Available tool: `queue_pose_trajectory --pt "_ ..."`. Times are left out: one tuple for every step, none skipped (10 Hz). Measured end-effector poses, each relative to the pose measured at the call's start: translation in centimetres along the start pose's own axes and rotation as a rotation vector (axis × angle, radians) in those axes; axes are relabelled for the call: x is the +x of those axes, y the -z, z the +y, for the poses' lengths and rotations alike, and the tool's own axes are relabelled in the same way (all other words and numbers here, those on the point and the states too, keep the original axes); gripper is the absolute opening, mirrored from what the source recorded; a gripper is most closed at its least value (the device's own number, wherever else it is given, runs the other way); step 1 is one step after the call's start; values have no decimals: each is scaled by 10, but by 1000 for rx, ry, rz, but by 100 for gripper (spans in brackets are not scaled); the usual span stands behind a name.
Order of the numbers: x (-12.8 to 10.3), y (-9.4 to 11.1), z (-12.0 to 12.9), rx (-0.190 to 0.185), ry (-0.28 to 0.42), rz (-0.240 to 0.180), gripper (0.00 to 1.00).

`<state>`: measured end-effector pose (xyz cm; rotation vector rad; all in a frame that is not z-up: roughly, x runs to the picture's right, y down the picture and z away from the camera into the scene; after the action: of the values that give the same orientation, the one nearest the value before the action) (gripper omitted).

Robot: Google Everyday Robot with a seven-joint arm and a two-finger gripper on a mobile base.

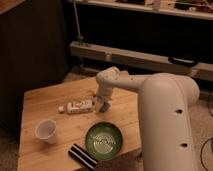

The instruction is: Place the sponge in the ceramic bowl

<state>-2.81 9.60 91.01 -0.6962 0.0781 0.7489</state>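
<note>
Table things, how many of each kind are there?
Green bowl: 1
White cup: 1
Bottle: 1
Striped block: 1
Blue sponge: 1, at the gripper, just behind the bowl
Total: 5
</note>
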Motion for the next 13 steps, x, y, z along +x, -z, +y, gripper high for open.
queue_pose_trajectory --pt "1 -2 -2 6 -5 5 65" --pt "2 -3 -2 8 -7 9 65" --pt "3 -5 -1 9 -9 12 65" --pt "2 -5 0 14 -13 12 65" --pt "5 -5 -1 20 -20 17 63" --pt "6 -5 0 20 -25 19 55" --pt "7 -6 2 20 -28 25 45" --pt "7 -7 5 15 -32 28 33" --pt "9 -7 7 11 -36 35 25" --pt "12 -7 9 6 -40 44 18" --pt "15 -7 12 0 -46 57 15" --pt "19 -7 14 -4 -52 65 15" --pt "24 -2 13 -2 -57 67 15"
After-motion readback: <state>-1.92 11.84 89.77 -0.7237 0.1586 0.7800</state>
